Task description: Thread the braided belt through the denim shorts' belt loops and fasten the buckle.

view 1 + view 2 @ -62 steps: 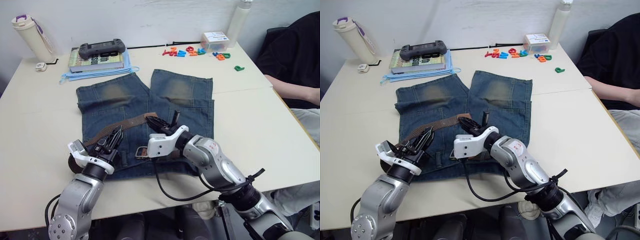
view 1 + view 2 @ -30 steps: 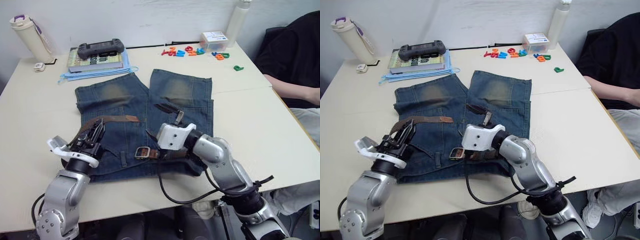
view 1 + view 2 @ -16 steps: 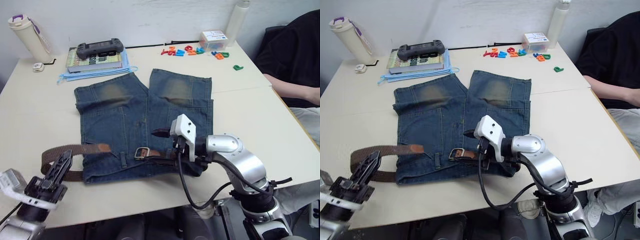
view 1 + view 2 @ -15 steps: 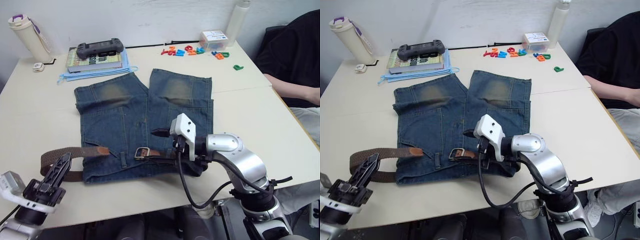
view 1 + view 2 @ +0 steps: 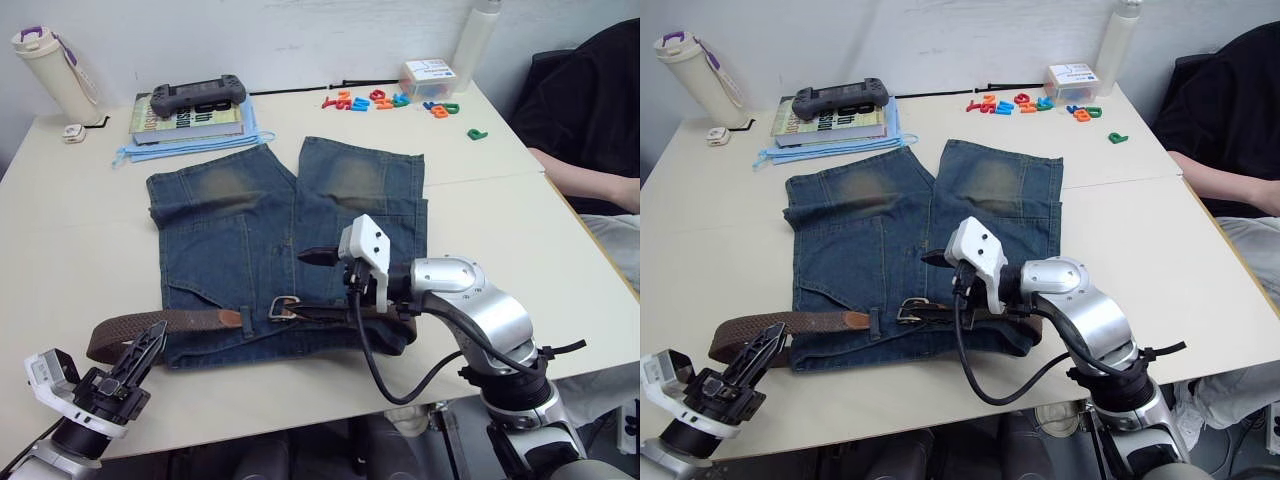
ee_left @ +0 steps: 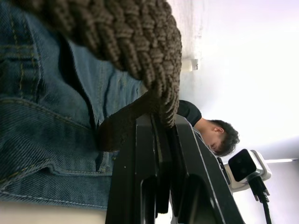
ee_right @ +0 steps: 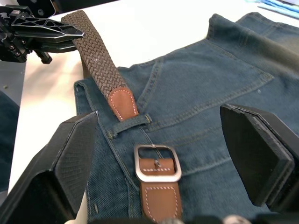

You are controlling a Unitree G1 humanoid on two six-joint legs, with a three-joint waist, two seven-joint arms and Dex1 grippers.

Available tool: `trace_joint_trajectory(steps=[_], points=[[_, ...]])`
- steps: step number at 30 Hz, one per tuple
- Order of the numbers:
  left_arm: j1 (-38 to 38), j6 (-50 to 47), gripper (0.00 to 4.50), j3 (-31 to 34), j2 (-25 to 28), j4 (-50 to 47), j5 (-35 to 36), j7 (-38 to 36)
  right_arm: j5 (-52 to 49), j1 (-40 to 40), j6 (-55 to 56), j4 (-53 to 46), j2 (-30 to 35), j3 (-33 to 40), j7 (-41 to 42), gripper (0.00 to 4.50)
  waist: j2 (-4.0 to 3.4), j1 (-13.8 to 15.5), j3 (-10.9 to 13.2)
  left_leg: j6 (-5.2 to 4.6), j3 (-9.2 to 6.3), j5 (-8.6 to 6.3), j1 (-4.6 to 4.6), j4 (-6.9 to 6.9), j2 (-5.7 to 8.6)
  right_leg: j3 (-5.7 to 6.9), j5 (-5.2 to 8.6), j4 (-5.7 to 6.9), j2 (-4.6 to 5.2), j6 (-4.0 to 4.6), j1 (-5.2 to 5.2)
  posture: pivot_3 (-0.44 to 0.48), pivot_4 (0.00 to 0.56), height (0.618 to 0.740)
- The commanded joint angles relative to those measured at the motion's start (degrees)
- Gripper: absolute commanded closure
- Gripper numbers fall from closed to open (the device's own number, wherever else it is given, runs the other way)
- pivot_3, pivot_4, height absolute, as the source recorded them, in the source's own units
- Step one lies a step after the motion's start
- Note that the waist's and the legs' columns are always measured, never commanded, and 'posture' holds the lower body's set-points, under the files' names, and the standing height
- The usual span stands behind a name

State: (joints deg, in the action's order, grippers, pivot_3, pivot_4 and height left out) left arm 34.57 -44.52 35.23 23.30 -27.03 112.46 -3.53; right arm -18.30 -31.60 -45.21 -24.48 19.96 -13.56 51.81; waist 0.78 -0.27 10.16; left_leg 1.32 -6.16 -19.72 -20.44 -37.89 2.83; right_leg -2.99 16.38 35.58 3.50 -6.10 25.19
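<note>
At the far edge of the pale table (image 5: 500, 210) a book (image 5: 185, 115) lies on a light blue cloth (image 5: 195, 143), with a dark game controller (image 5: 197, 95) on top of the book. A cream bottle with a purple cap (image 5: 50, 75) stands in the far left corner, a small white object (image 5: 70, 131) just beside it. Further right a scatter of coloured plastic letters (image 5: 385, 101) lies near a small clear box (image 5: 430, 80) and a tall white bottle (image 5: 475, 45); one green letter (image 5: 477, 133) sits apart from the rest. A thin black cable (image 5: 310, 91) runs along the back edge against the white wall. A person in dark clothing (image 5: 590, 120) sits at the table's right side, forearm resting near the edge.

The denim shorts (image 5: 290, 225) lie flat in the middle of the table, waistband nearest the robot. The braided belt (image 5: 170, 325) runs along the waistband, looping off the shorts' left side onto the bare table; its tan end (image 7: 122, 103) reaches a belt loop (image 7: 131, 125), and the buckle (image 7: 157, 162) lies just beside that on the waistband.

The left gripper (image 5: 140, 355), at the near left table edge, has its fingers pressed together on the belt's looped part, as the left wrist view shows. The right gripper (image 5: 320, 256) hovers over the middle of the shorts, its fingers (image 7: 261, 154) spread wide above the buckle, holding nothing. Its black cable (image 5: 375, 365) hangs over the waistband.
</note>
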Motion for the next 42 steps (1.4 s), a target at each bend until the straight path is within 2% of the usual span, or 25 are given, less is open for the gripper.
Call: trace_joint_trajectory(steps=[1,10,13,22,30,34,42], points=[[1.90,0.04,4.50,0.66,1.21,1.03,0.54,0.10,-2.00,-1.12,-0.23,-1.86,0.64,0.33,-0.81,0.04,0.00,0.02,0.00,0.01,0.00,0.00,0.00,0.00,-0.02,-0.01,0.00,0.00,-0.01,0.01,0.00,0.000,0.150,0.714],[4.59,-0.54,4.50,0.08,3.84,2.94,0.05,-0.84,-4.12,-1.72,-0.73,-2.21,1.24,0.35,-2.55,0.04,-0.01,0.05,0.01,0.00,0.02,-0.01,0.00,0.00,-0.04,-0.09,0.01,-0.02,-0.02,0.03,0.00,0.000,0.150,0.714],[4.19,-1.26,4.50,-0.93,4.89,4.25,-2.41,-1.76,-4.52,-1.85,-0.78,-2.23,1.50,0.17,-2.97,0.04,-0.01,0.05,0.01,0.00,0.01,-0.01,-0.01,0.00,-0.04,-0.09,0.01,-0.03,-0.02,0.03,0.00,0.000,0.150,0.714],[-3.36,-2.24,4.50,-5.78,7.74,6.51,-8.78,-2.93,-5.41,-1.83,-1.57,-2.88,1.94,-0.20,-4.57,0.04,-0.03,0.07,0.01,0.01,0.01,-0.01,0.00,0.01,-0.03,-0.06,0.01,0.01,-0.02,0.02,0.00,0.000,0.150,0.714],[-6.04,-4.44,4.50,-8.53,9.84,8.94,-15.45,-4.90,-4.20,-1.01,-0.93,-3.99,3.08,-3.43,-5.25,0.04,-0.02,0.03,0.01,0.01,0.12,-0.01,-0.03,0.10,-0.03,-0.09,0.00,0.02,-0.02,0.01,0.15,0.000,0.150,0.714],[-7.54,-5.20,4.50,-7.66,11.33,12.00,-18.75,-6.66,-1.31,-0.75,2.12,-3.50,4.57,-7.00,-5.15,0.04,-0.02,0.03,0.01,0.01,0.12,-0.01,-0.03,0.11,-0.03,-0.08,0.00,0.02,-0.02,0.01,0.15,0.000,0.150,0.714],[-15.26,-6.38,4.50,-4.68,16.17,20.72,-23.36,-10.98,1.38,-0.42,5.56,-2.59,5.76,-10.05,-4.81,0.04,-0.04,-0.12,0.01,0.11,0.06,0.07,0.01,0.12,-0.03,-0.02,0.00,0.29,-0.03,0.03,0.19,0.000,0.150,0.714]])
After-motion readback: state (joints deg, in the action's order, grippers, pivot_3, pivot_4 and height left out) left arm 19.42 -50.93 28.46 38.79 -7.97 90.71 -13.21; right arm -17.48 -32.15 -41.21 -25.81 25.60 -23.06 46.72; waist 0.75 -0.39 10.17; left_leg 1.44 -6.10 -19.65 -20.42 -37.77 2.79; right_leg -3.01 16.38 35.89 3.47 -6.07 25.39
